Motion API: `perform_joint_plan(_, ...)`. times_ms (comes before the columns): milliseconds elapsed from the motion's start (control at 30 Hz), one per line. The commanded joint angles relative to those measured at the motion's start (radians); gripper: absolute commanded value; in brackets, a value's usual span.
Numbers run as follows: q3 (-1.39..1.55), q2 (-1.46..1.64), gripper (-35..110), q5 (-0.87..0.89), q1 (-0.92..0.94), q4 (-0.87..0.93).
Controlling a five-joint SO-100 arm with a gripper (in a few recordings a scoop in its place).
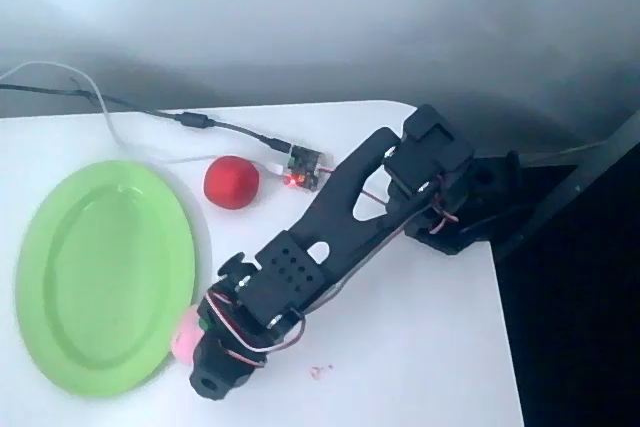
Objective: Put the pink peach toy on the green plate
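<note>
The green plate [100, 277] lies on the left of the white table, a large light-green oval with a raised rim. The pink peach toy [184, 339] shows as a small pink patch right at the plate's lower right rim, mostly hidden under the arm's head. My black gripper [203, 330] reaches down from the right and sits directly over the toy. Its fingers are hidden beneath the wrist body, so I cannot tell how the jaws stand or whether they hold the toy.
A solid red ball [232, 182] rests just beyond the plate's upper right rim. A small circuit board [303, 169] with a red light and its cables [150, 112] lie at the table's back. The table's right edge [505, 347] drops off to dark floor.
</note>
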Motion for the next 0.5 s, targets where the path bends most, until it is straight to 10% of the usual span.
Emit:
perform_joint_plan(0,-0.029,0.005,37,-0.025,0.038,0.005)
perform_joint_plan(467,-0.009,-0.009,35,-0.078,0.094,0.011)
